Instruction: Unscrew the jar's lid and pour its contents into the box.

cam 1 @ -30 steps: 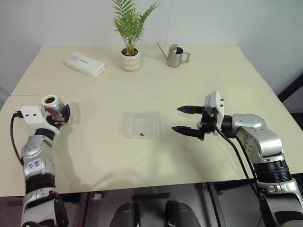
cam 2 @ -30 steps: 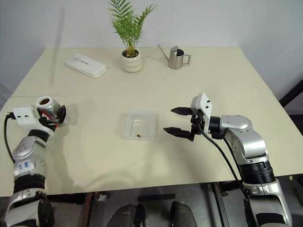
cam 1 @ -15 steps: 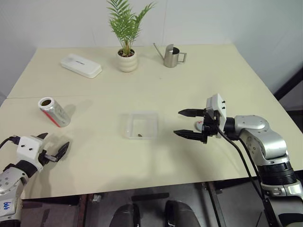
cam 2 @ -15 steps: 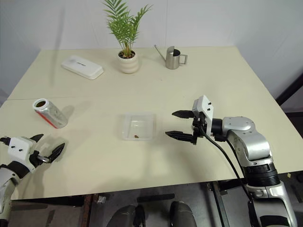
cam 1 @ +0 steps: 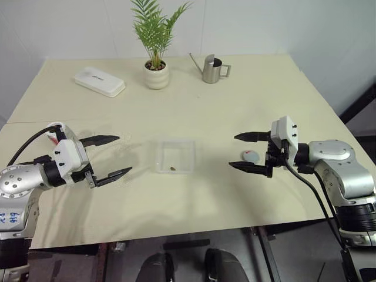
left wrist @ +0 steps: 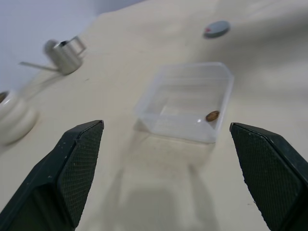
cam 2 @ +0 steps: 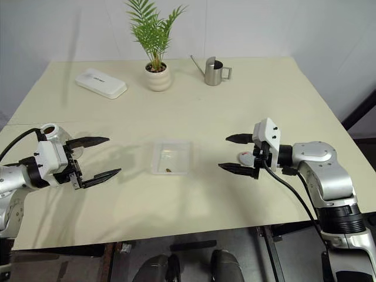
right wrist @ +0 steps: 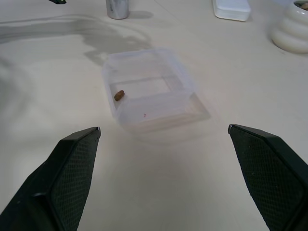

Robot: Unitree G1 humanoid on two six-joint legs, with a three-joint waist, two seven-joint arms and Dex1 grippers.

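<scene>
Pouring looks finished: the box [cam 1: 174, 156] at mid-desk holds a brown bit [left wrist: 212, 116], the lid [cam 1: 249, 155] lies by the right gripper [cam 1: 252, 153], and the jar [cam 2: 50, 130] sits behind the left gripper [cam 1: 111, 157]. Fingers on both hands stand wide apart, empty, so I judge only withdrawal remains.

The clear square box [cam 1: 174, 156] sits mid-table holding one brownish bit of the contents [left wrist: 212, 116] against a wall, the grey red-marked lid [cam 1: 250, 155] lies flat well to its right, and the open silvery jar [cam 2: 49, 130] stands upright at far left.
</scene>
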